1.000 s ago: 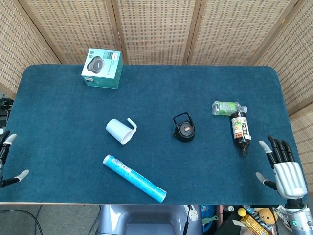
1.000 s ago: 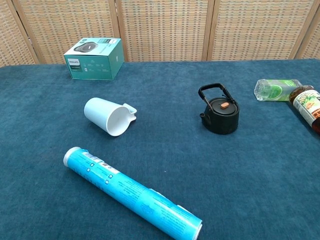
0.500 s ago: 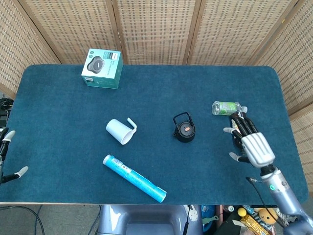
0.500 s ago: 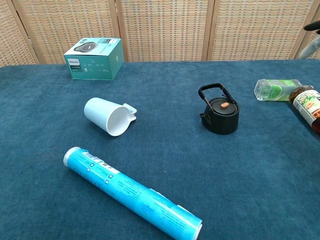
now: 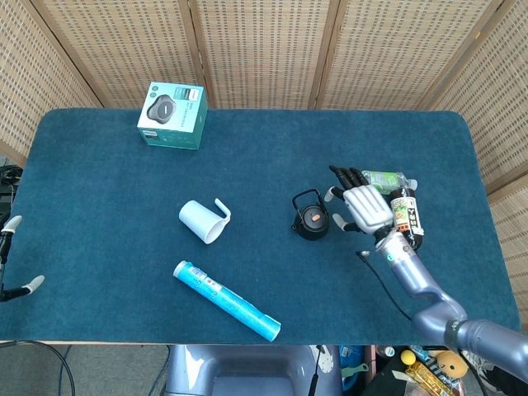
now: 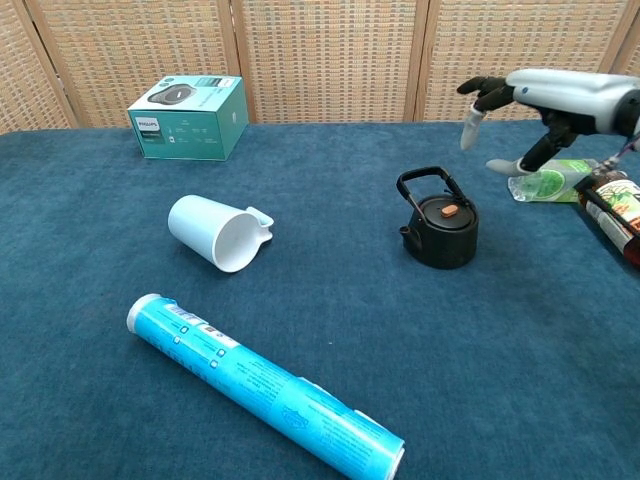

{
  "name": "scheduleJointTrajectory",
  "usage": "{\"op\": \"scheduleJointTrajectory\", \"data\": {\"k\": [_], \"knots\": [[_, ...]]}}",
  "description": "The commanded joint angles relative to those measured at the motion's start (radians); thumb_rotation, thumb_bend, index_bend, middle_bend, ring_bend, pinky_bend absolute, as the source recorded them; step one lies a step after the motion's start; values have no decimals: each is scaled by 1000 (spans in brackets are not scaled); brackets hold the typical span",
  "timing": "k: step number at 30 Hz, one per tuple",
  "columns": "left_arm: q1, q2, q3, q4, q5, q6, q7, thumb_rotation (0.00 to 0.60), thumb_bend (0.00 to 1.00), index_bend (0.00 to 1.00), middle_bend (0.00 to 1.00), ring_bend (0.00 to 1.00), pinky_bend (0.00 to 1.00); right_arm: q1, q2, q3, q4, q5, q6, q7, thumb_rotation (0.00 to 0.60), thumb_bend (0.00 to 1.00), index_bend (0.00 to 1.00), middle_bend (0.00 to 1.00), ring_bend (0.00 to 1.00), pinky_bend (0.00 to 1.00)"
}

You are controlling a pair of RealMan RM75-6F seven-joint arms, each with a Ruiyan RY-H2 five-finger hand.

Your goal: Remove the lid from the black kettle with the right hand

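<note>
The black kettle (image 5: 311, 217) (image 6: 439, 228) stands upright mid-table, its wire handle raised and its lid (image 6: 446, 209) with an orange knob in place. My right hand (image 5: 361, 206) (image 6: 552, 98) hovers above the table just right of the kettle, fingers spread, holding nothing and clear of the lid. At the far left edge of the head view, only the fingertips of my left hand (image 5: 11, 256) show, spread apart and empty; the chest view does not show it.
A dark sauce bottle (image 5: 405, 216) and a clear green bottle (image 5: 383, 180) lie right of the kettle, under my right arm. A white cup (image 5: 202, 221) lies on its side. A blue tube (image 5: 227, 301) lies near the front. A teal box (image 5: 172, 115) stands at the back left.
My right hand has swung in from the table's front right corner, left and forward, to just right of the kettle. The left hand has barely shifted.
</note>
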Motion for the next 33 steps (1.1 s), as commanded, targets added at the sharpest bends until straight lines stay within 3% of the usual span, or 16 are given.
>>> {"op": "scheduleJointTrajectory", "data": {"k": [1,14,33], "knots": [[-5,-1,-2,5,-8,-12,-4,600,30,0,0,0,0,47,-66,7,54,56,-45,-72,600,556,440,0,0,0],[-15,-7,-3,15,-23,-36,-6,600,30,0,0,0,0,100,-179,-7,168,116,-73,-134,600,556,474,0,0,0],[-19,-10,-1,15,-27,-45,2,600,30,0,0,0,0,97,-193,-53,211,97,-64,-132,600,555,481,0,0,0]]}}
